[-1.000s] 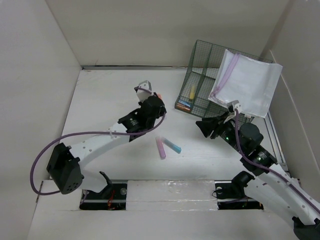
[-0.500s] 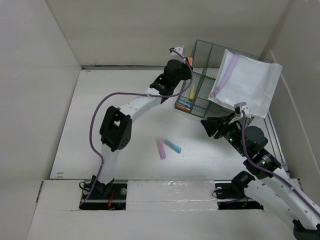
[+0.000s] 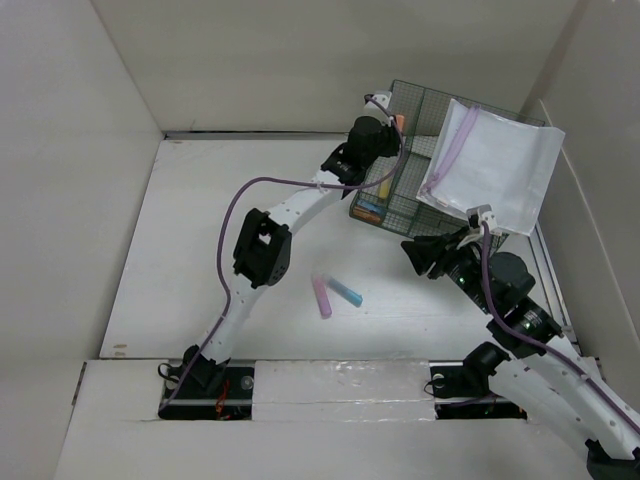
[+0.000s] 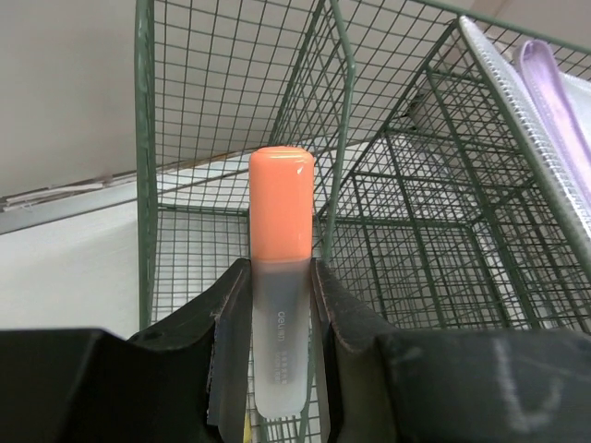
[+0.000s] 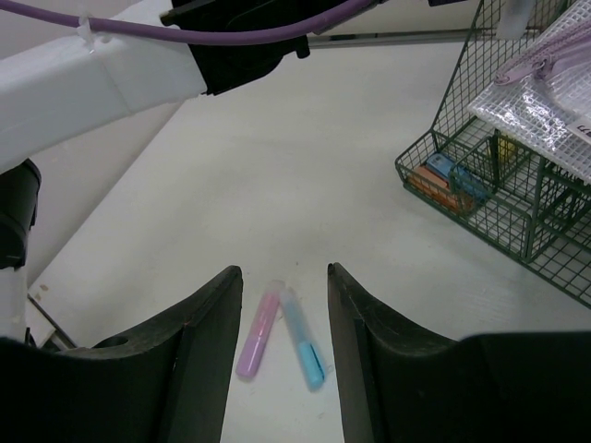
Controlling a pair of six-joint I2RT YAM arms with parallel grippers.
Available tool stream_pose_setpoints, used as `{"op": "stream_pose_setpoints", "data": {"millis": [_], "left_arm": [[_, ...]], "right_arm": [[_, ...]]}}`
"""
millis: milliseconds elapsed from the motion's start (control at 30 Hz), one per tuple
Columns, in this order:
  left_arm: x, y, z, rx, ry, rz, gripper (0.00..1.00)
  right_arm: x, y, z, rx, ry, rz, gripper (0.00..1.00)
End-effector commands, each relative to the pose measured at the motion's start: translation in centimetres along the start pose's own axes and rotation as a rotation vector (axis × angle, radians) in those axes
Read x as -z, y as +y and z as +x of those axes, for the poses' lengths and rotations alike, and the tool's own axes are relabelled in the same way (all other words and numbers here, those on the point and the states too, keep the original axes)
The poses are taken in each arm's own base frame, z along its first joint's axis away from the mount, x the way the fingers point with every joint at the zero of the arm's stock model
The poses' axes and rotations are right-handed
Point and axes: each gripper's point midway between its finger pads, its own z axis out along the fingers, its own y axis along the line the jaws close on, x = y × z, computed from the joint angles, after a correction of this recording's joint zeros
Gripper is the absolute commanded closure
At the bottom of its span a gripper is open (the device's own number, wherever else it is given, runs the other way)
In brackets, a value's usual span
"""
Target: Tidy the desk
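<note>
The left gripper [image 4: 280, 309] clamps an orange highlighter [image 4: 281, 212] at the green wire basket [image 4: 231, 111], while the right gripper [image 5: 283, 271] hangs open above a pink highlighter [image 5: 258, 332] and a blue highlighter [image 5: 303, 340] on the white worktop [image 5: 305, 166].

The highlighter [image 4: 280, 295] has a glossy orange plastic cap and frosted barrel. The basket [image 4: 144, 166] is green coated wire mesh. The pouch [image 3: 495, 170] looks translucent plastic; the desk [image 3: 220, 230] matte white.

Pale lettering is printed lengthwise on the frosted barrel of the orange highlighter [image 4: 280, 305]. Its first word can be read as "DELI"; the smaller characters after it cannot be made out. No other legible text is seen.
</note>
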Motion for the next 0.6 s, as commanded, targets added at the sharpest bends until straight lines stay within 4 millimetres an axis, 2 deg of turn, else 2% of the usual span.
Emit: {"op": "stream_pose_setpoints", "data": {"millis": [0,133,233,267,300,367,400,467,500,533,567], "left_arm": [[0.1,-1.0,-4.1,-0.013,-0.109,0.02,0.87],[0.0,-0.9,-3.9,-0.008,-0.114,0.022,0.77],[0.0,-1.1,-4.0,-0.006,-0.118,0.03,0.62],[0.1,-1.2,-4.1,-0.005,-0.117,0.036,0.54],[0.2,-1.4,-4.0,-0.009,-0.11,0.045,0.51],[0.9,-2.0,-5.3,-0.015,-0.125,0.062,0.44],[1.2,-1.8,-5.1,-0.017,-0.117,0.056,0.42],[3.6,-2.7,-9.0,-0.016,-0.177,0.065,0.36],[4.1,-2.6,-9.2,-0.009,-0.172,0.055,0.35],[5.0,-3.0,-11.0,-0.005,-0.203,0.054,0.35],[5.6,-3.0,-11.6,0.005,-0.211,0.047,0.35]], "right_arm": [[-0.1,0.6,-1.2,0.003,-0.029,-0.025,0.52],[-0.1,1.0,-1.7,-0.001,-0.04,-0.038,0.52],[0.0,1.3,-2.3,-0.004,-0.053,-0.045,0.52],[0.0,1.4,-2.4,-0.002,-0.055,-0.046,0.52],[0.0,1.4,-2.5,-0.003,-0.057,-0.047,0.51],[0.3,1.7,-3.2,-0.004,-0.077,-0.056,0.5],[0.4,2.4,-3.2,-0.004,-0.071,-0.088,0.48],[0.6,3.2,-4.7,-0.002,-0.104,-0.116,0.43],[0.6,3.5,-5.1,0.002,-0.109,-0.127,0.4],[0.6,3.5,-5.1,0.002,-0.11,-0.127,0.4],[0.9,4.2,-6.3,0.003,-0.138,-0.15,0.4]]}}
